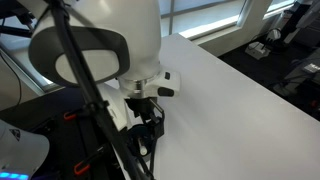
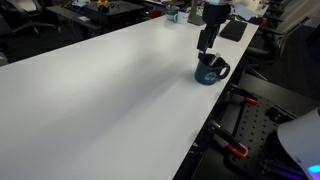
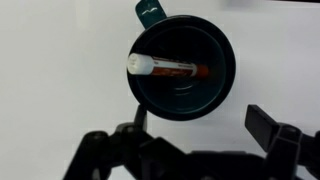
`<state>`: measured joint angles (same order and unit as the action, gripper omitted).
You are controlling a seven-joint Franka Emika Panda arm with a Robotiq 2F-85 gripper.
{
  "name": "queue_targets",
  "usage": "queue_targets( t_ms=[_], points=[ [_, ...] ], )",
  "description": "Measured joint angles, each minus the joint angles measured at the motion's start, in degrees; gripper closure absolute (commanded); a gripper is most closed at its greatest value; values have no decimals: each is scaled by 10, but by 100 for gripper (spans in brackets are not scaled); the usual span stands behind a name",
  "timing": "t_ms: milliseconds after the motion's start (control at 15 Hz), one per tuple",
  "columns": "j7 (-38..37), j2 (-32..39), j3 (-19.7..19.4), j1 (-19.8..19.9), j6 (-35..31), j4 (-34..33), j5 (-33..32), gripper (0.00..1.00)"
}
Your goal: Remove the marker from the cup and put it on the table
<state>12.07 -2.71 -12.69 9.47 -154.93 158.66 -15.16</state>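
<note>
Black gripper (image 3: 200,128) hovers, fingers apart, above the small dark round cup (image 3: 205,95). A slim white-tipped marker (image 3: 165,68) lies inside; plain white tabletop (image 3: 60,60) surrounds it.

no readable text anywhere, marker (image 3: 165,68) label blurred, white mark on cup (image 3: 192,97) handle illegible

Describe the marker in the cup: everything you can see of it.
The marker is a short slim stick, plastic by its look, with a white rounded end and a reddish band along its body. In the wrist view it lies across the dark inside of the cup, white end at the rim. Only the cup touches it; the open hand is clear of it.
</note>
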Motion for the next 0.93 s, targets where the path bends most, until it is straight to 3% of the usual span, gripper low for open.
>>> queue_targets(
  t_ms=[200,600,933],
  points=[
    [15,4,0,0,0,0,27,0],
    [122,5,0,0,5,-1,199,0],
    [126,5,-6,5,13,-11,226,0]
  ],
)
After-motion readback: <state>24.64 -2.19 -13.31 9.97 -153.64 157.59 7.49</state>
